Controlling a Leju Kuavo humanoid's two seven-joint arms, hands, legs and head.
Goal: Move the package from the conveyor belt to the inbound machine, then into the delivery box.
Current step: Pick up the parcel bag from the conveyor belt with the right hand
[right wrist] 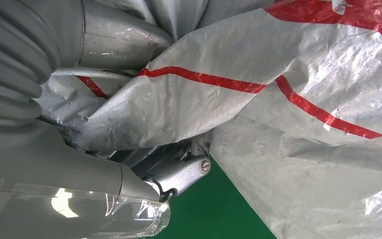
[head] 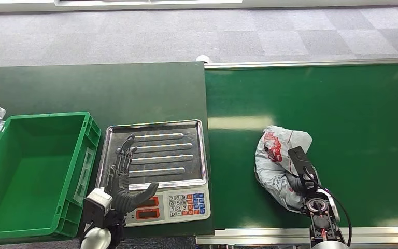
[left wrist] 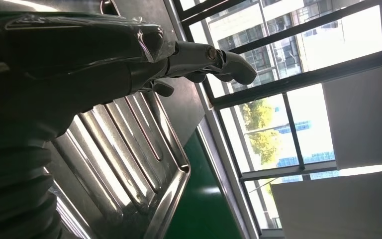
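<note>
We stand in a parcel-sorting or logistics test hall. A green conveyor belt (head: pixel 342 104) runs at three o'clock, an electronic weighing scale (head: pixel 158 171) with steel tray and keypad sits at six, a green plastic crate (head: pixel 31 171) at nine. Grey carpet tiles (head: pixel 186 36) at twelve and tall office windows (left wrist: pixel 288 99) suggest a demonstration room.

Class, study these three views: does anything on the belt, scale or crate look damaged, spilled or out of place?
Nothing stands out. The grey package is crumpled but looks intact on the conveyor belt, with the right robot hand on it. The scale tray and green crate sit square.
</note>
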